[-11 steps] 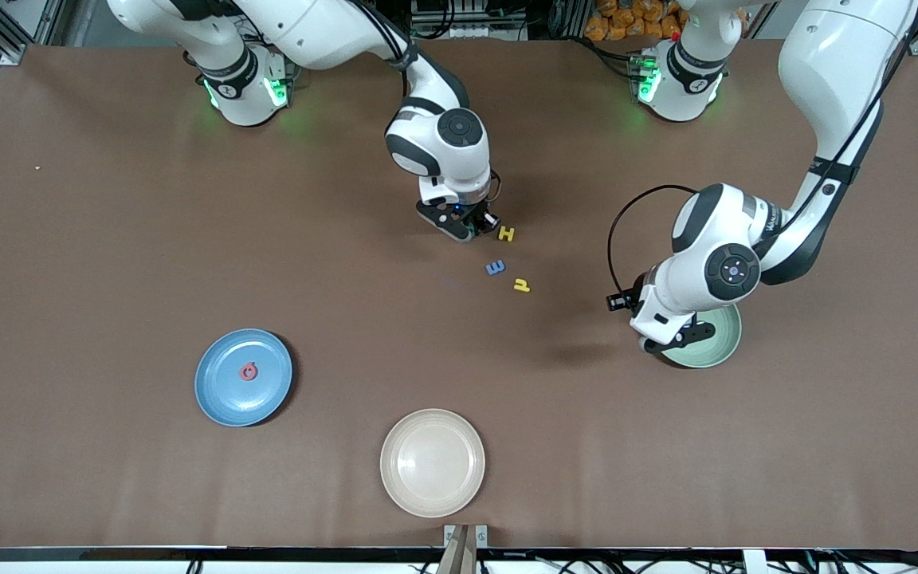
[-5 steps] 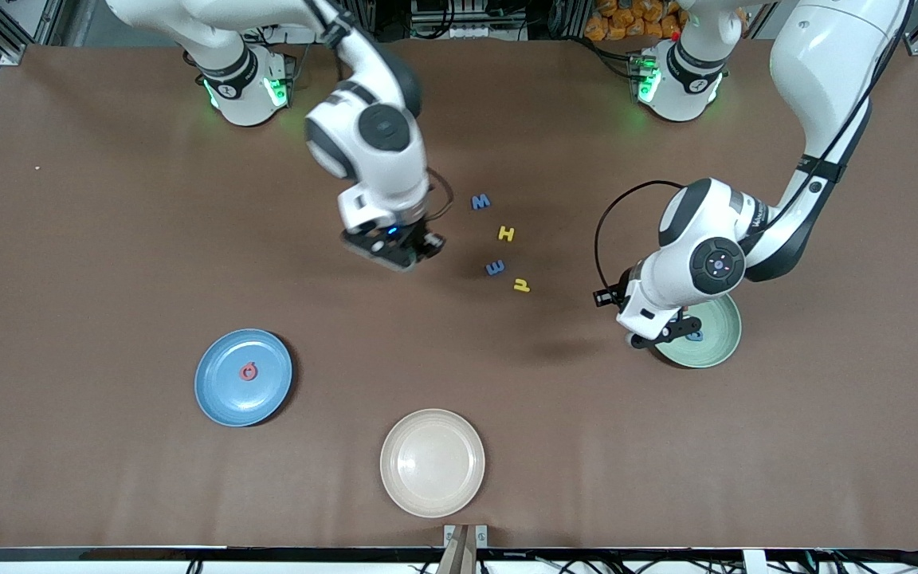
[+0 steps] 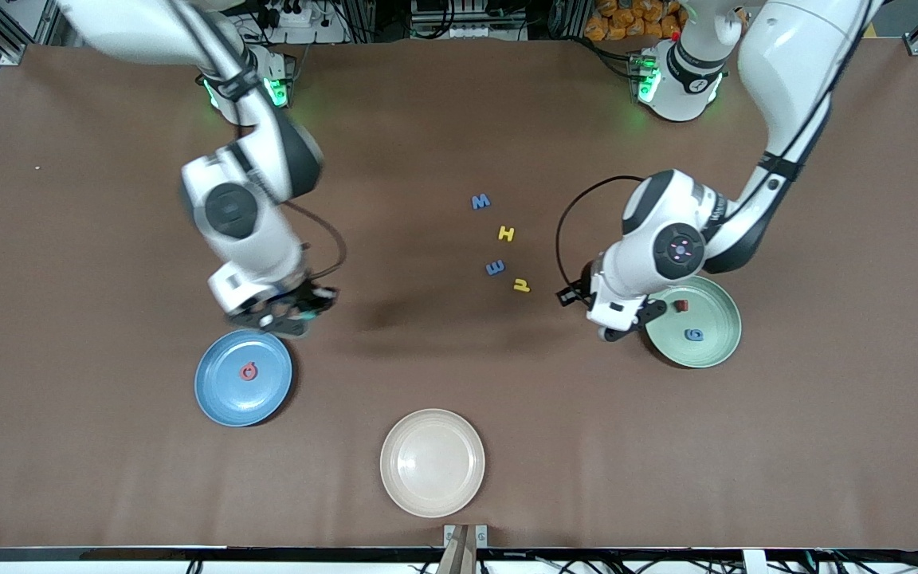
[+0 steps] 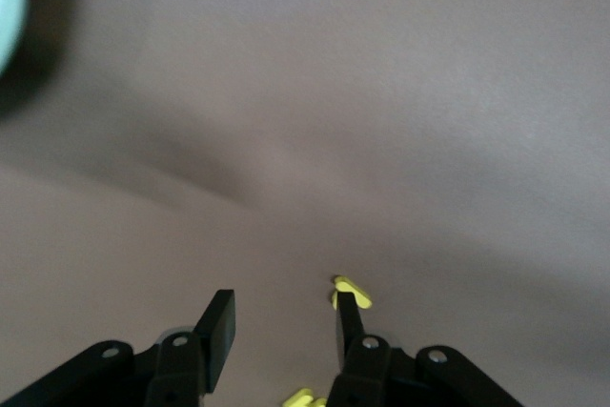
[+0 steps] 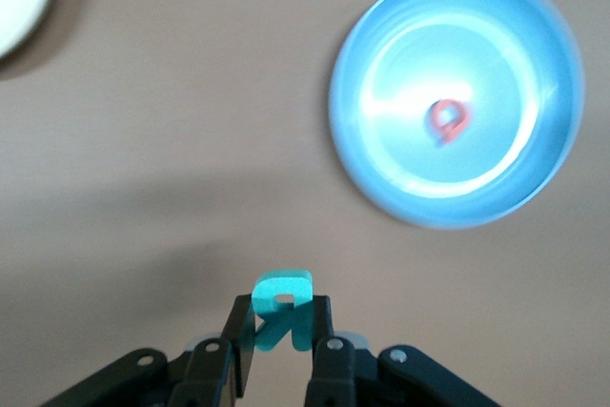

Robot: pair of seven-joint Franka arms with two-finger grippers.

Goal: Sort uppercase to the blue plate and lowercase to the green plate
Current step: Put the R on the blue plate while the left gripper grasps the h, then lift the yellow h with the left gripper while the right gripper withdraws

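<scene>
- Blue plate: holds one salmon-red letter Q, lying near its centre. This placement counts as done.
- Green plate: holds a blue rounded letter and a small red letter, the red one farther from the front camera. Both count as done.
- Right gripper: in the air over the table just beside the blue plate's rim, on the side toward the robot bases. Its fingers are clamped on a teal letter, held upright between the pads. Judged step: carry to the blue plate; release not yet made.
- Left gripper: in the air, just beside the green plate's rim, on the side toward the loose letters. Its fingers stand partly apart with nothing between them. A yellow letter shows just past one fingertip in the left wrist view.
- Letters left on the bare table, in a loose cluster between the two arms: blue w/m letter, yellow H, blue E, yellow d/p letter, listed from farthest to nearest the front camera.
- Estimate: three letters placed, one in transit, four to sort; roughly half complete.
- Cream plate: holds nothing and is not part of the sort.
</scene>
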